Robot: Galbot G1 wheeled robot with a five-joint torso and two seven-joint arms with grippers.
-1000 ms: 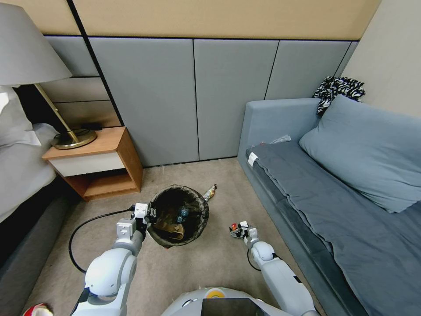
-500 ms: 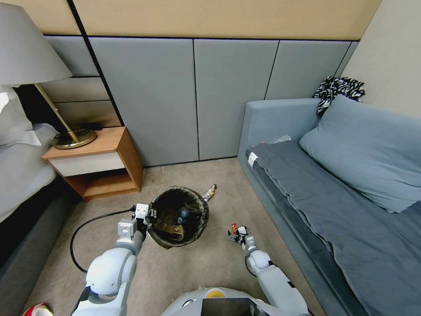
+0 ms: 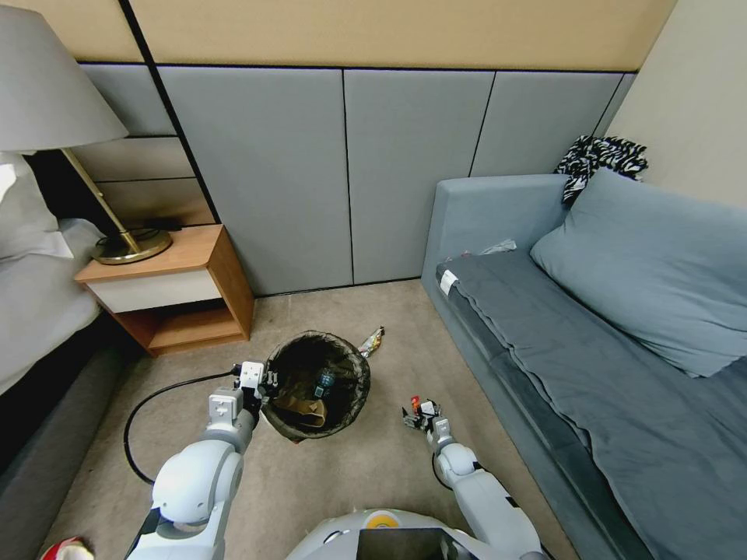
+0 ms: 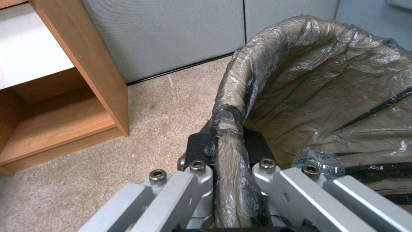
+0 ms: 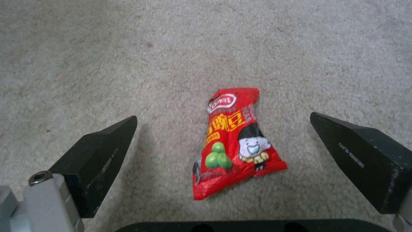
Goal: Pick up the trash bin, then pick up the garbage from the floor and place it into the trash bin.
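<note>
Left gripper [image 4: 227, 180] clamps the bin [image 3: 317, 383] rim. Right of the bin, the right gripper [image 5: 223, 154] hangs spread wide, seemingly just above a red snack packet [image 5: 234, 141].

Snack packet [image 5: 235, 146] right of trash bin [image 3: 315, 383]

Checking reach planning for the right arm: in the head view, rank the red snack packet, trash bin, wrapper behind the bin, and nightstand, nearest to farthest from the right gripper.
From the right gripper, fingers open:
1. Red snack packet, on the carpet right at its fingertips.
2. Trash bin, to its left, rim held by the left gripper.
3. Wrapper, beyond the bin's far rim.
4. Nightstand, far left by the wall.
</note>
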